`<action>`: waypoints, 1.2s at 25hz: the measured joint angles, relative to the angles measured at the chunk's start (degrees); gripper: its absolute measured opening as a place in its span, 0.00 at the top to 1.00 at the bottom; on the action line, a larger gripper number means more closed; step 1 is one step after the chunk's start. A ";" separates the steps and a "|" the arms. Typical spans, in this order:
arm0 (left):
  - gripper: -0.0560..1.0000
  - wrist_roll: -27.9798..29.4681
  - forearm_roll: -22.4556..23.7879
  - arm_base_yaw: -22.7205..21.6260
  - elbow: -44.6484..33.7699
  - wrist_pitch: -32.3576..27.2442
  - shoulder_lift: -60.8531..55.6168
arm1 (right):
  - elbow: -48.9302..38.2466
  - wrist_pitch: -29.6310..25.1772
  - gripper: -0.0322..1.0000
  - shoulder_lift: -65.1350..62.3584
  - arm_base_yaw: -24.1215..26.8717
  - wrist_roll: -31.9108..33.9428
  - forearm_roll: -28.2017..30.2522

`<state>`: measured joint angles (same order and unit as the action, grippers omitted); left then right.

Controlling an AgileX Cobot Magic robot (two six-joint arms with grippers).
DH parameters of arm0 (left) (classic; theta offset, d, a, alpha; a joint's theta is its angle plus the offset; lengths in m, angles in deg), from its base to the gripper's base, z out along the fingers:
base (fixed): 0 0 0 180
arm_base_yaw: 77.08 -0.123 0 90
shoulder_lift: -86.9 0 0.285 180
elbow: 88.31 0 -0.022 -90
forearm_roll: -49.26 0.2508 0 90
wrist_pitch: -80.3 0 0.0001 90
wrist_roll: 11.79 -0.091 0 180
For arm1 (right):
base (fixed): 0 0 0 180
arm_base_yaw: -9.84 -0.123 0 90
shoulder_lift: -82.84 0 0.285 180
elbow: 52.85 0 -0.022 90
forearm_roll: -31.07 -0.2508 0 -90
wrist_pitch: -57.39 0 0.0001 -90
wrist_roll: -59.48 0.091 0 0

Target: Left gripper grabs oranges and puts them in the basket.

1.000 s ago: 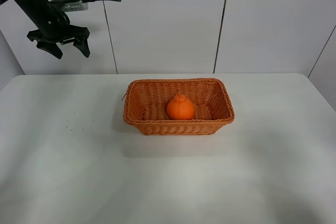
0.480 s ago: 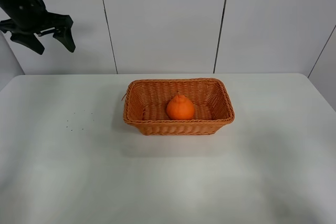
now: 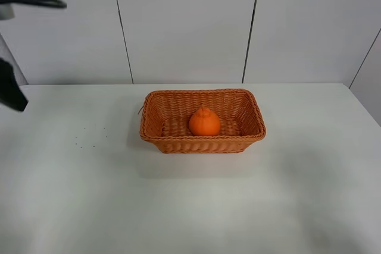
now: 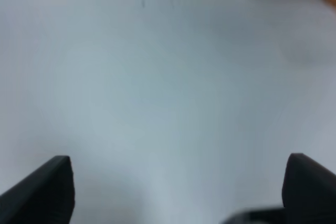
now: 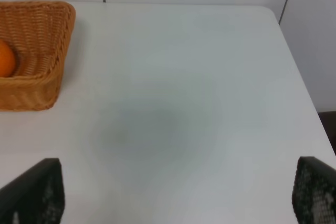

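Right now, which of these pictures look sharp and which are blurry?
Exterior high view: crisp on the orange-brown woven wicker basket and the bright knobbed orange fruit, but the black arm at the left edge is smeared. Left wrist view: soft, hazy throughout. Right wrist view: table clear, dark fingers blurred.

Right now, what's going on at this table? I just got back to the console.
Nothing is being handled at this moment. The orange sits inside the wicker basket near the middle of the white table, so the placing looks done. The left end effector is open and empty over bare table, only just visible at the left edge of the high view. The right end effector is also open and empty, over bare table to the right of the basket.
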<state>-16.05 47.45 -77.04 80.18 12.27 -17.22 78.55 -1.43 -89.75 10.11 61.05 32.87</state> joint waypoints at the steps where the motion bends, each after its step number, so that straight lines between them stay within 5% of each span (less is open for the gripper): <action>1: 0.09 0.00 0.00 0.00 -3.52 0.00 -3.44 | 0.00 0.00 0.30 0.00 0.00 0.00 0.00; 13: 0.09 0.00 0.64 0.00 -34.78 1.73 -47.00 | 0.00 0.00 0.30 0.00 0.00 0.00 0.00; 21: 0.09 0.96 0.76 0.00 -37.25 6.11 -67.06 | 0.00 0.00 0.30 0.00 0.00 0.00 0.00; 30: 0.10 4.57 2.80 0.00 -37.79 7.01 -68.45 | 0.00 0.00 0.30 0.00 0.00 0.00 0.00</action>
<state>-11.48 50.25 -77.04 42.39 19.28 -85.67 78.55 -1.43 -89.75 10.11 61.05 32.87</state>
